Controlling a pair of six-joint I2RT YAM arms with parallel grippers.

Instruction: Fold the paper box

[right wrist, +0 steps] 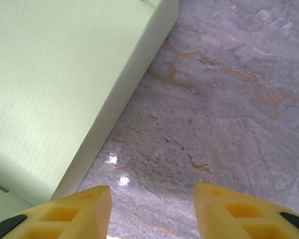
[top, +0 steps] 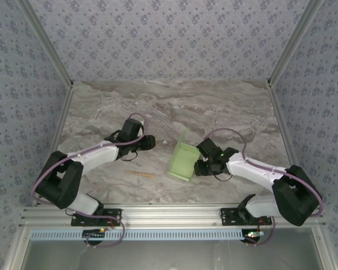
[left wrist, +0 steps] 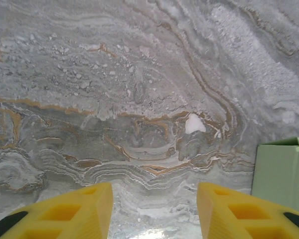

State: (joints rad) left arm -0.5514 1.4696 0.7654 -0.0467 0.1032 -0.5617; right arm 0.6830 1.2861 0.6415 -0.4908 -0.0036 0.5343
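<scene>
The paper box [top: 182, 162] is pale green card, folded into a small upright shape in the middle of the marble table, with one flap [top: 183, 136] sticking up at its left side. My left gripper [top: 151, 142] hovers to its left, apart from it. In the left wrist view that gripper [left wrist: 154, 201] is open over bare marble, and the paper box [left wrist: 281, 172] stands at the right edge. My right gripper [top: 198, 167] sits close against the box's right side. In the right wrist view this gripper [right wrist: 152, 204] is open with nothing between its yellow fingers, and the paper box [right wrist: 65, 84] lies just left of them.
A thin tan stick [top: 142, 175] lies on the table in front of the left arm. A small white chip [left wrist: 193, 123] lies on the marble ahead of the left gripper. Patterned walls close in the table [top: 225, 107] at the back and on both sides.
</scene>
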